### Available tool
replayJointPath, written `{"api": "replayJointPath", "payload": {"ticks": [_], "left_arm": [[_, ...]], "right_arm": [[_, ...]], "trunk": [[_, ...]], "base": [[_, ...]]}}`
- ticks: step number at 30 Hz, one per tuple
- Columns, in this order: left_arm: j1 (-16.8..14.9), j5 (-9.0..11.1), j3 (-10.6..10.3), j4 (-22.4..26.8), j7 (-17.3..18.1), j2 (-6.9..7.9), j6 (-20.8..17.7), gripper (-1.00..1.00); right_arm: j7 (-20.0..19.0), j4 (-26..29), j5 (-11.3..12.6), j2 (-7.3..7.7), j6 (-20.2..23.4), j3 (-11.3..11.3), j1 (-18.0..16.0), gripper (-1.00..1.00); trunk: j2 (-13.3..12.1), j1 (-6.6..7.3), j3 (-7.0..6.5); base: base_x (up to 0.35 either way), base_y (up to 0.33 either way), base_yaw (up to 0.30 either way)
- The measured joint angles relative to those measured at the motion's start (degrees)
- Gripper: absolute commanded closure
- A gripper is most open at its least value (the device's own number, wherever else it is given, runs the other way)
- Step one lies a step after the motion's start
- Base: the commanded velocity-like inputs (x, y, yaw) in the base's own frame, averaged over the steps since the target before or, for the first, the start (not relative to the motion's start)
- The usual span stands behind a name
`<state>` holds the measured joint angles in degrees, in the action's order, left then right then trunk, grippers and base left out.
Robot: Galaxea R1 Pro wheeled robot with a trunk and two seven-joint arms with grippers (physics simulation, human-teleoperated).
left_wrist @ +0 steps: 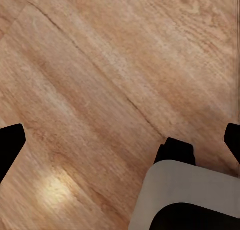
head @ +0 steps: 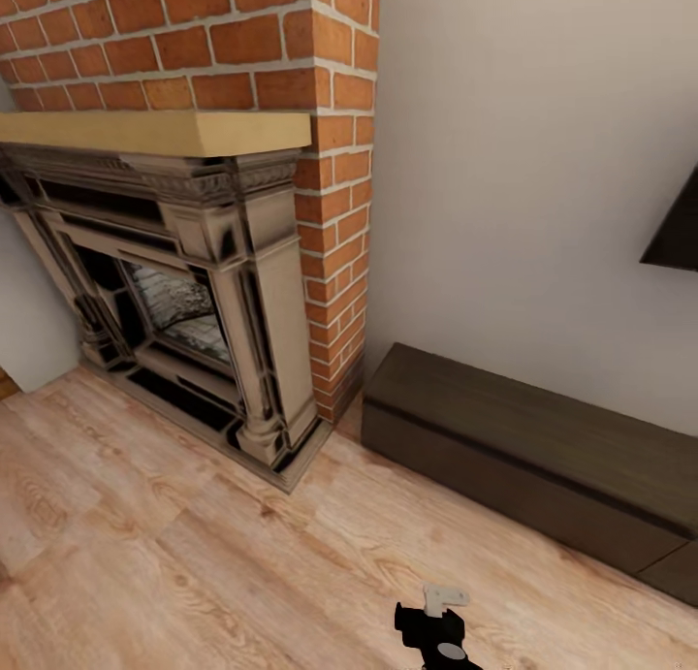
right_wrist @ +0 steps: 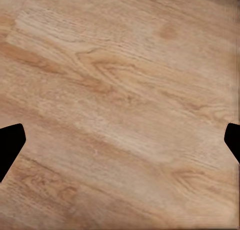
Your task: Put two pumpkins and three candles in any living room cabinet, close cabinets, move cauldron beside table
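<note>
Both end effectors, left and right, hang spread apart over my wooden floor. 1 closed cabinet sits beside the brick fireplace.

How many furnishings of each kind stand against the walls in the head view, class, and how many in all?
Low dark-brown wooden cabinet: 1
Ornate grey-beige fireplace surround with dark firebox: 1
Pale wooden mantel shelf: 1
Red brick chimney column: 1
Black wall-mounted panel: 1
Total: 5

Text: none legible anywhere.
Cabinet: plain fronts, unmarked.
Fireplace: carved only, unlettered.
Floor: bare wood grain.
</note>
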<state>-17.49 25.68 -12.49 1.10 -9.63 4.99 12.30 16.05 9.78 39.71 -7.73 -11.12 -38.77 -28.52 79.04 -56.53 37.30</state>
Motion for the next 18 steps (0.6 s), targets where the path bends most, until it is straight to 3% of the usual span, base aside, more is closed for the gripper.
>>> {"api": "replayJointPath", "payload": {"ticks": [10, 18], "left_arm": [[0.04, 0.19, 0.12, -0.07, 0.02, -1.38, -0.17, -1.00], [0.08, -0.14, 0.24, 0.65, 0.00, -1.67, 0.15, -1.00]], "right_arm": [[0.00, 0.00, 0.00, 0.00, 0.00, 0.04, 0.00, -1.00], [0.00, 0.00, 0.00, 0.06, 0.00, 0.05, 0.00, -1.00]], "trunk": [[0.00, 0.00, 0.00], [0.00, 0.00, 0.00]], "base": [[0.000, 0.000, -0.252], [0.000, 0.000, -0.255]]}}
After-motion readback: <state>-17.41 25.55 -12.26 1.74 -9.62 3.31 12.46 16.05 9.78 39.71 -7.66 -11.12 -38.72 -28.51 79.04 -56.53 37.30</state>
